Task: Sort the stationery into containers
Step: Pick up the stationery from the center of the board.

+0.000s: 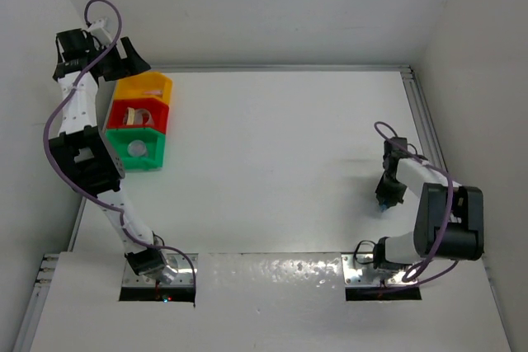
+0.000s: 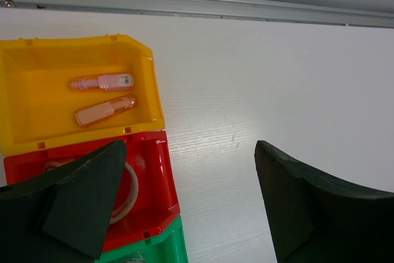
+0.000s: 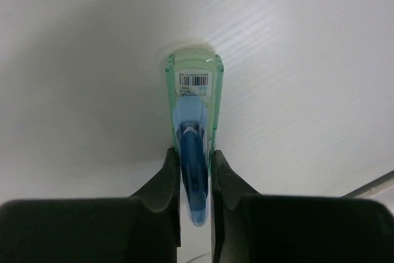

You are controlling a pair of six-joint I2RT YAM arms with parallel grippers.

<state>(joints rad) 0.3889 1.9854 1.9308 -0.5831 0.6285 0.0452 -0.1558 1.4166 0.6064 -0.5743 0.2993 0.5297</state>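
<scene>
My right gripper [image 3: 194,155] is shut on a short stick [image 3: 194,109] with a clear green shell, a blue core and a barcode label. The stick's far end meets the white table. In the top view this gripper [image 1: 386,200] points down at the right side of the table. The yellow bin [image 2: 37,60] holds two pink sticks [image 2: 101,82]. The red bin [image 2: 151,183] holds a beige tape roll [image 2: 126,195], and the green bin [image 1: 153,158] holds a white roll [image 1: 138,148]. My left gripper [image 2: 191,152] hangs open and holds nothing, high above the table by the yellow bin.
The three bins stand in a row at the far left, open fronts facing right. A metal rail [image 2: 203,7] runs along the table's back edge, and another rail [image 1: 421,113] runs down the right edge. White walls close in the sides.
</scene>
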